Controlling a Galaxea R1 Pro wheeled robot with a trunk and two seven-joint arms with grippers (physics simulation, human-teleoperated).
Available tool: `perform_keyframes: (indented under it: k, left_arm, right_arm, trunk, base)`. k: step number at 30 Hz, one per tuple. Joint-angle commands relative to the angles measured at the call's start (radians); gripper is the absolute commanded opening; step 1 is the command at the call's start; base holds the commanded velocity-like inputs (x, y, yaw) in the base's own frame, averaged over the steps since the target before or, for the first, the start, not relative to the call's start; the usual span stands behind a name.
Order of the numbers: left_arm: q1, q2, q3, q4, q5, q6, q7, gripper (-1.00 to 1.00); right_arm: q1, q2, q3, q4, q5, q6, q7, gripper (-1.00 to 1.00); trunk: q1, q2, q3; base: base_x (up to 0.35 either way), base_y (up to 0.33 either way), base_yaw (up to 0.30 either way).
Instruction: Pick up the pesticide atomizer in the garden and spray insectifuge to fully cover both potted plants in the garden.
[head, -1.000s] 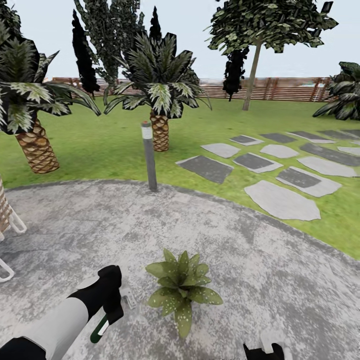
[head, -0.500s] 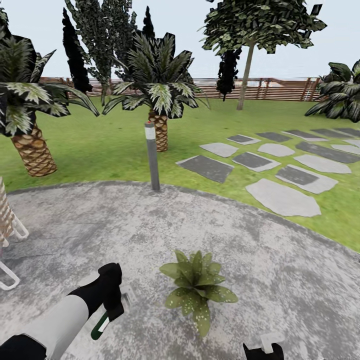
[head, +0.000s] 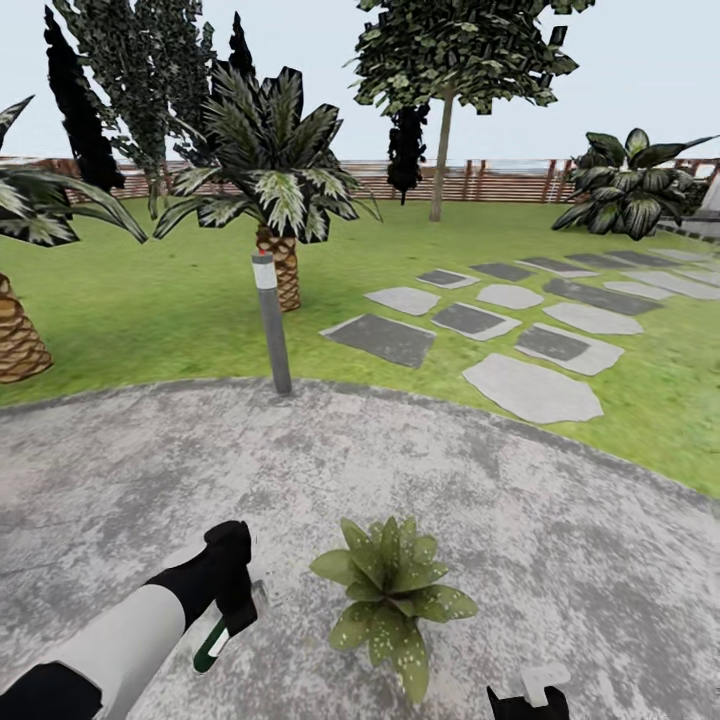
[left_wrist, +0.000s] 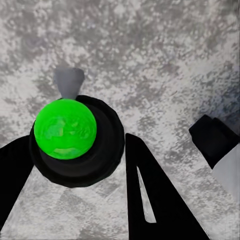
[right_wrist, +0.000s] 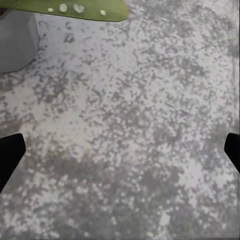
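My left gripper (head: 237, 592) is shut on the pesticide atomizer (head: 212, 643), whose dark green body with a white band hangs below the fingers, just left of one potted plant (head: 392, 592). Pale specks of insectifuge (head: 398, 648) dot that plant's near leaves. In the left wrist view the atomizer (left_wrist: 65, 129) is a bright green round end in a dark ring between the black fingers (left_wrist: 150, 195), low over the stone. My right gripper (right_wrist: 120, 150) is open above bare stone, near the grey pot (right_wrist: 15, 40) and a speckled leaf (right_wrist: 75, 9). The second potted plant is out of view.
The round grey stone patio (head: 560, 560) spreads underfoot. A grey bollard lamp (head: 271, 325) stands at its far edge. Behind it lie lawn, palm trees (head: 275, 190), stepping stones (head: 530, 385), a leafy bush (head: 635, 190) and the wooden fence (head: 500, 182).
The whole picture has slid left, so the camera has turned right; the white chair frame at the left has left the picture. My left gripper keeps its hold on the atomizer beside the plant.
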Motion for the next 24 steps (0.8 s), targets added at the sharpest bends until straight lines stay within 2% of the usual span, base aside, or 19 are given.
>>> perform_keyframes:
  k: [1,3,6,11,19,24]
  left_arm:
    - [-0.002,-0.009,-0.006,-0.004,-0.007,0.006,-0.008,-1.00]
    - [-0.030,-0.024,-0.007,-0.012,-0.012,0.007,-0.010,-1.00]
    - [-0.058,-0.027,-0.010,-0.022,-0.016,0.006,-0.011,-1.00]
    - [-0.058,-0.020,-0.013,-0.023,-0.017,0.006,-0.011,-1.00]
    - [-0.044,-0.026,-0.014,-0.022,-0.017,0.005,-0.010,-1.00]
    - [-0.044,-0.026,-0.013,-0.021,-0.017,0.006,-0.010,-1.00]
  right_arm:
    - [-0.001,0.000,-0.009,0.001,0.007,-0.003,0.005,1.00]
    - [-0.001,-0.004,-0.010,0.000,0.007,-0.003,0.004,1.00]
    - [-0.001,-0.008,-0.010,-0.001,0.006,-0.003,0.004,1.00]
    - [-0.001,-0.008,-0.009,0.000,0.007,-0.003,0.005,1.00]
    - [-0.001,-0.008,-0.010,-0.001,0.008,-0.003,0.004,1.00]
    - [-0.001,-0.008,-0.009,-0.001,0.006,-0.003,0.004,1.00]
  trunk:
    - [0.000,0.000,0.000]
    - [0.000,0.000,0.001]
    - [0.000,0.000,0.003]
    - [0.000,0.000,0.003]
    - [0.000,0.000,0.003]
    - [0.000,0.000,0.004]
  base:
    - [0.038,0.016,-0.276]
    - [0.013,0.005,-0.276]
    - [0.002,0.001,-0.241]
    - [0.000,0.000,-0.037]
    - [0.000,0.000,-0.007]
    - [0.000,0.000,-0.230]
